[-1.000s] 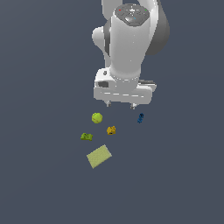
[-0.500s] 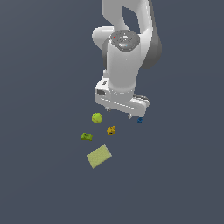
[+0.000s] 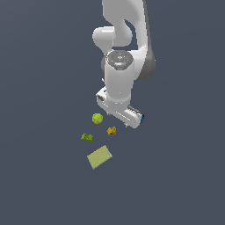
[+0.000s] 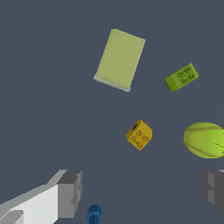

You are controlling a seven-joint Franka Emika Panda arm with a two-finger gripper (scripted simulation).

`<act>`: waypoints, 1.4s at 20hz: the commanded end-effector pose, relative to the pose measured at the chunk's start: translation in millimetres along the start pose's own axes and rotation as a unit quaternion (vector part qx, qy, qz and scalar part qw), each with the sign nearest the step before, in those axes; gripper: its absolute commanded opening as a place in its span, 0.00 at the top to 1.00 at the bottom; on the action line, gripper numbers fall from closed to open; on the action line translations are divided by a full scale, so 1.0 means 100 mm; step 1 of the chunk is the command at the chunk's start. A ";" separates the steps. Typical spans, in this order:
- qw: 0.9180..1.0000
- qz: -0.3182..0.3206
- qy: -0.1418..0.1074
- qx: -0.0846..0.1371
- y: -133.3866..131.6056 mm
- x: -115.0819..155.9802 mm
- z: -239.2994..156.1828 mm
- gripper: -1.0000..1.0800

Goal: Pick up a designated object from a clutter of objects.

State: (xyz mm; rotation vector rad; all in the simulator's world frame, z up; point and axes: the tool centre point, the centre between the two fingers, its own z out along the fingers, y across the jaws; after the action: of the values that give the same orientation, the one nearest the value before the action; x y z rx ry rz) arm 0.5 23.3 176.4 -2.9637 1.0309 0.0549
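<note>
The designated object (image 3: 111,130) is a small orange-yellow lumpy block with a hole, lying on the dark floor; the wrist view shows the designated object (image 4: 139,134) among the clutter. My gripper (image 3: 123,121) hangs just above it, slightly toward the exterior view's right. The gripper (image 4: 141,190) is open, and its grey fingers (image 4: 70,192) stand wide apart with nothing between them. The clutter around it is a lime-green ball (image 3: 97,118), a green lump (image 3: 86,137) and a pale yellow-green rectangle (image 3: 99,157).
In the wrist view the ball (image 4: 204,139) lies close to one finger and a small blue piece (image 4: 94,214) sits near the other. The green lump (image 4: 181,77) and the flat rectangle (image 4: 119,60) lie farther off. The blue piece (image 3: 141,117) peeks from behind the hand.
The arm has come down toward the clutter and shifted slightly to the exterior view's left. The hand now covers most of the blue piece. The objects have not moved.
</note>
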 end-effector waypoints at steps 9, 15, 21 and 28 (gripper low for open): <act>0.988 0.153 0.004 0.005 0.12 0.02 0.47 0.04; 0.971 0.237 0.008 0.007 0.21 0.02 0.72 0.04; 0.953 0.301 0.011 0.009 0.29 0.02 0.90 0.04; 0.939 0.343 0.014 0.010 0.35 0.02 1.02 0.04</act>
State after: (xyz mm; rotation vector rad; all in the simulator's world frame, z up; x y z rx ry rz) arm -22.6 -2.8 76.4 -2.4496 1.9666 0.0047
